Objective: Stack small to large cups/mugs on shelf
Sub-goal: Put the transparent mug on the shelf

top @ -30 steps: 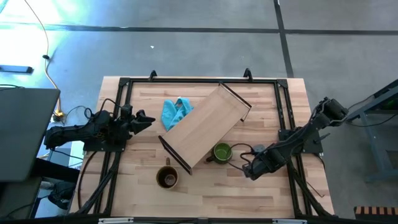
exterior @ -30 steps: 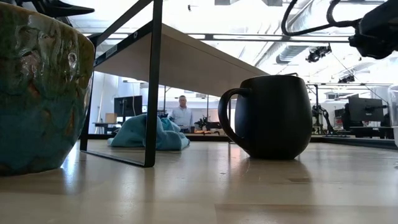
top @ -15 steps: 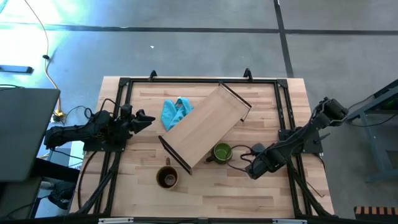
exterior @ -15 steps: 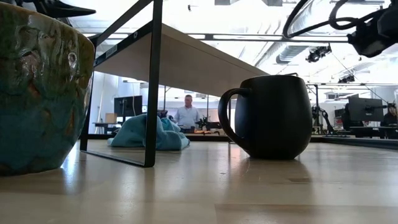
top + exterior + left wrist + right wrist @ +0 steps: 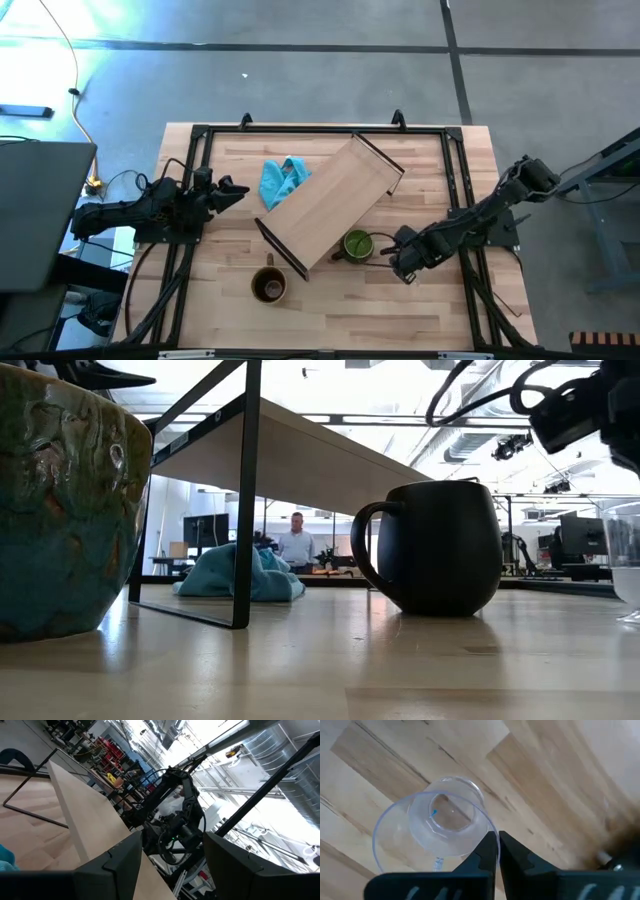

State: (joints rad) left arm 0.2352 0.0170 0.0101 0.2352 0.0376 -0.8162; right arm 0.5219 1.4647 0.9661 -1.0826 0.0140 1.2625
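Observation:
The clear glass cup (image 5: 432, 827) stands upright at the low view's right edge (image 5: 625, 560), with my right gripper (image 5: 497, 836) shut on it. That gripper (image 5: 402, 268) is just right of the green mug (image 5: 357, 244), which stands on the table beside the shelf (image 5: 330, 203). The green mug looks dark in the low view (image 5: 435, 548). The brown mug (image 5: 270, 287) stands near the shelf's near-left end and fills the low view's left (image 5: 60, 500). My left gripper (image 5: 235, 190) waits open above the table's left side. My right gripper pinches the glass cup's wall at its rim (image 5: 487, 829) between its two fingers, which come from above and point down. The cup is upright, its bottom (image 5: 630, 618) close to the tabletop. Whether it rests there or hangs just clear, I cannot tell.
A blue cloth (image 5: 282, 180) lies on the table behind the shelf's left part. The shelf stands slantwise across the table's middle on thin black end frames (image 5: 245, 490). Black rails (image 5: 455, 190) run around the tabletop. A person stands in the room far behind the table (image 5: 297, 545).
My right gripper has shifted a little toward the green mug and rolled about its downward-pointing line. The glass cup has come with it into the low view's right edge.

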